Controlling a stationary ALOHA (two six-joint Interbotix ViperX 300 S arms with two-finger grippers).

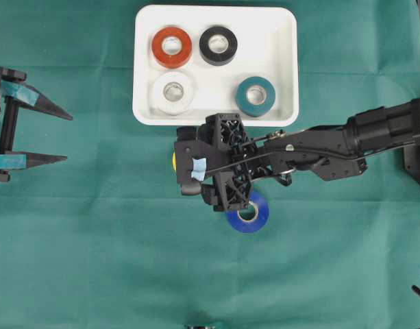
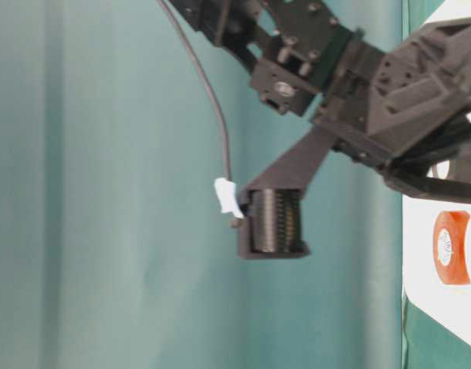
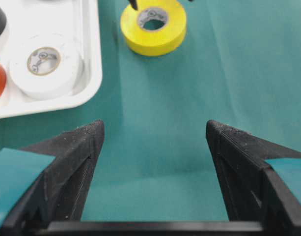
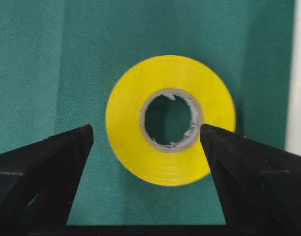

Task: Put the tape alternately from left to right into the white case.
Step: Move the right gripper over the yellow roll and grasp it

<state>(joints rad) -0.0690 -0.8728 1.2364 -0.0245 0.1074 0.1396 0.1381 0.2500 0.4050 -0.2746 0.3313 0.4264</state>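
From overhead, four rolls already sit in the white case [image 1: 146,103]: the red-orange roll [image 1: 171,46], the black roll [image 1: 218,44], the white roll [image 1: 173,92] and the teal roll [image 1: 255,96]. Two are left on the green cloth [image 1: 93,260]. The right gripper [image 1: 189,170] has reached across below the case and covers most of the yellow roll [image 1: 174,162], which shows only as a sliver at its fingers; the blue roll [image 1: 249,212] lies behind the wrist, half under it. The left gripper [image 1: 55,136] waits at the left edge, fingers wide apart and empty.

At table level it's a poor angle: the ribbed wrist camera housing hangs close to the lens, and whether the fingers touch the cloth is hard to say.

The left wrist view shows its own fingers [image 3: 71,162] spread, nothing between them, with the yellow roll well ahead and the case corner off beyond the left finger.

The right wrist view has the yellow roll [image 4: 135,147] flat on the cloth, centred just ahead of the spread fingers [image 4: 52,162], not yet gripped. So that's four in, two to go, yellow looking next.
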